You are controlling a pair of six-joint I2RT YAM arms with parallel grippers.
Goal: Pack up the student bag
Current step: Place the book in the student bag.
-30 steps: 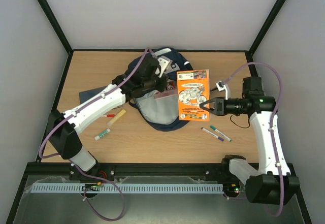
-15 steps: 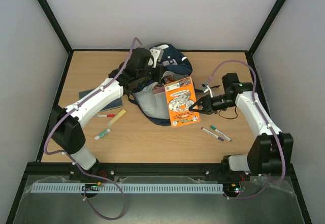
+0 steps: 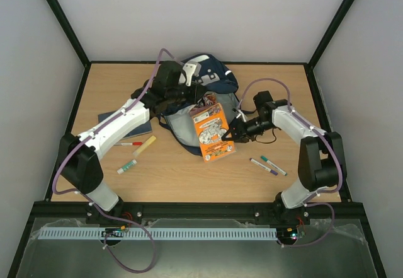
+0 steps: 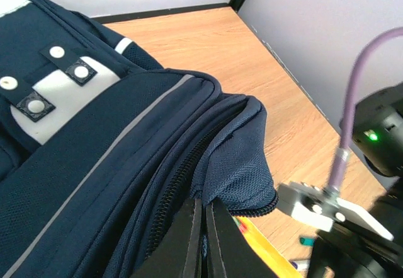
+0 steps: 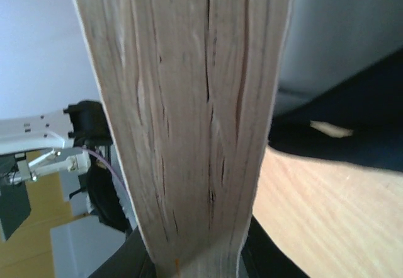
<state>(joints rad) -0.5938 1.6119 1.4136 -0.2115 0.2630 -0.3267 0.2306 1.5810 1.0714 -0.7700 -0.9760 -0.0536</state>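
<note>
Change over the last second: the right gripper (image 3: 234, 134) has carried the orange book (image 3: 212, 131) in from the bag's right edge to right over its open mouth. The book was face-up to the overhead camera and is now tilted, with its far corner dipping toward the grey lining. The left arm has pulled back and up, and the top of the bag has gone with it, so the opening looks wider.

Right gripper: closed on the book's near edge. Its wrist view shows only the page block (image 5: 189, 120) filling the space between the fingers.

Left gripper (image 4: 203, 227): fingers pinched shut. It looks clamped on the zip lip of the bag directly at its tips, holding the mouth up.

My read is that the insert step is under way and the book isn't inside yet. The next move needs the leading corner to get under the lifted lip. The risk is that the book catches on the zip edge or the soft fabric folds in.

The bag sits between the two grippers, touching the left one, with its mouth just ahead of the right one's fingers. It is navy fabric, limp and slumped. It has a pale stripe along the panel, a grey-white patch with studs (image 4: 44, 95), a dark zip, and a mesh-lined lip (image 4: 236, 164) standing open.

Two pens (image 3: 267, 165) lie on the table (image 3: 189, 177) behind the right gripper, on its near side. They haven't been touched.
</note>
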